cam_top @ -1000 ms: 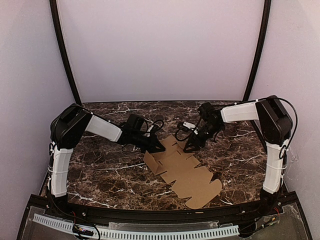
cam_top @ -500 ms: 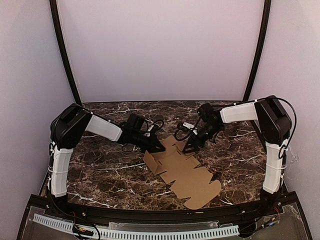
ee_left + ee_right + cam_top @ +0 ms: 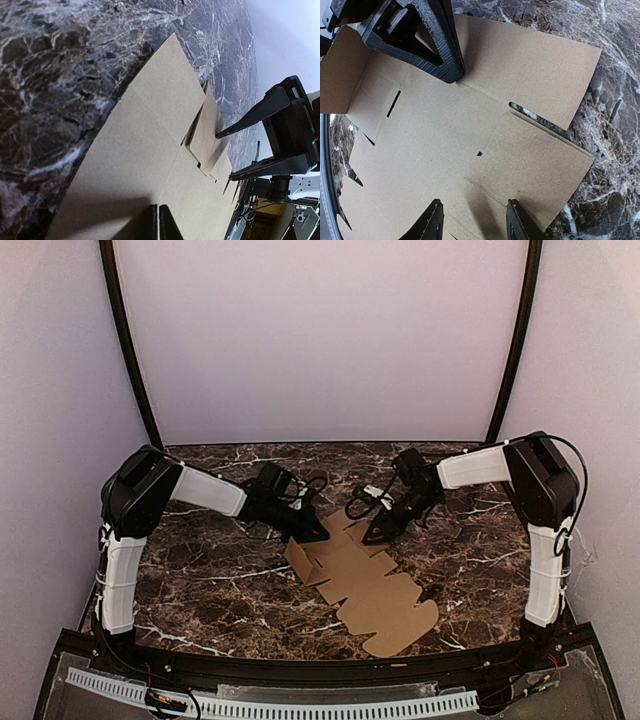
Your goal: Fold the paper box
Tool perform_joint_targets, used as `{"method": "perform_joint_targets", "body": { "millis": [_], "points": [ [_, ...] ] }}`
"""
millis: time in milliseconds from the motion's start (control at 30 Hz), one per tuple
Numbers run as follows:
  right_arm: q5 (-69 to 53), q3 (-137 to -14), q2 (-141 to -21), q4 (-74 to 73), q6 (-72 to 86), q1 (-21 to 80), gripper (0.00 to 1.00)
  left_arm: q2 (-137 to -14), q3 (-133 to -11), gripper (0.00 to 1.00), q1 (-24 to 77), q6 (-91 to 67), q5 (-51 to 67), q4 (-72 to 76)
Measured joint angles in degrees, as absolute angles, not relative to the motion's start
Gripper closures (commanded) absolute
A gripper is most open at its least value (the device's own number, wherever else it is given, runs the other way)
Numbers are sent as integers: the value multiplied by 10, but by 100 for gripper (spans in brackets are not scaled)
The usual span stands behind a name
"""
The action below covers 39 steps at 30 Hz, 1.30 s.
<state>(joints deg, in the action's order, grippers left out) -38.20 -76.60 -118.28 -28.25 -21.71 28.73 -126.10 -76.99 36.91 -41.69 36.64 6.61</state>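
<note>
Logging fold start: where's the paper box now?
Top view: the paper box lies unfolded on the table, centre to near right, the left tool and right tool at its far end.

You are looking at a dark brown marble counter veined in white; behind the counter stands a plain pale wall; from the counter's far corners rise two black curved poles, one at the left, one at the right; a black frame runs along the counter's near edge; just in front of it lies a white slotted strip.
</note>
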Motion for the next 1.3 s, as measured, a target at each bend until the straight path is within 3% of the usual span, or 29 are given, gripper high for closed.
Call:
{"method": "perform_joint_targets", "body": {
  "millis": [133, 267, 433, 500, 533, 600, 633, 700, 767, 900, 1300],
  "points": [
    [-364, -765, -1182, -265, -211, 291, 58, -1261, -786, 94, 370, -415, 349, 43],
    [-349, -764, -1182, -249, -208, 293, 58, -1234, -802, 84, 376, -369, 289, -33],
    [-344, -761, -1182, -234, -209, 294, 58, -993, -783, 74, 422, -289, 75, -219],
    [-343, -761, -1182, -231, -209, 294, 58, -815, -790, 26, 502, -289, -77, -270],
    [-342, -760, -1182, -230, -209, 294, 58, -728, -794, 8, 567, -310, -147, -288],
    [-340, -759, -1182, -227, -209, 294, 58, -560, -780, 2, 709, -365, -232, -300],
    [-339, -759, -1182, -226, -209, 294, 58, -442, -741, 2, 782, -396, -245, -284],
    [-339, -759, -1181, -224, -209, 294, 57, -256, -659, 1, 814, -455, -318, -254],
    [-338, -758, -1181, -222, -210, 294, 57, -214, -554, 1, 818, -494, -374, -218],
    [-338, -759, -1182, -221, -211, 293, 57, -199, -366, 1, 819, -495, -391, -324],
    [-335, -781, -1191, -239, -206, 293, 56, -196, -462, 1, 819, -442, -453, -351]
  ]
}}
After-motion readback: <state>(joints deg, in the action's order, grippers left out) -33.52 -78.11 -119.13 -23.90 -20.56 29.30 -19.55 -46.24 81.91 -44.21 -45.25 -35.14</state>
